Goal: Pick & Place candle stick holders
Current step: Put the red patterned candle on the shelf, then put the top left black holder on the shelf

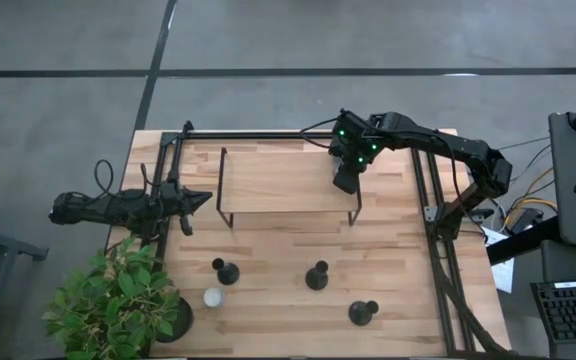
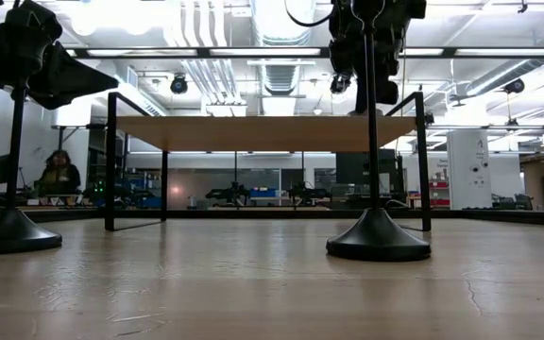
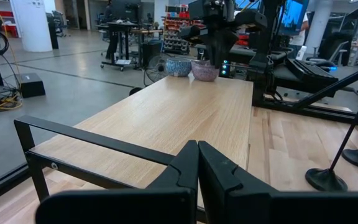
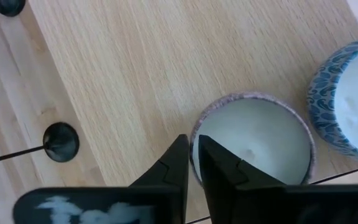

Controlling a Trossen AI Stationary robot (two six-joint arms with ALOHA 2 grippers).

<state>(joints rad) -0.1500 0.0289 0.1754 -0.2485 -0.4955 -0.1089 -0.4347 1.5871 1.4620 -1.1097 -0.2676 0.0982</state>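
right gripper (image 4: 192,155) | closed on bowl (image 4: 253,140) rim (on shelf (image 1: 278,182))

**Right arm reaching in, left arm parked at the edge**

The right arm stretches from the table's right side toward the far middle, elbow bent, wrist turned downward. The right gripper (image 4: 192,155) points straight down, its two dark fingers pressed close together with only a thin slit between them.

The left arm is held raised along the table's left edge, pointing inward. The left gripper (image 3: 197,163) is level, its fingers brought together tip to tip.
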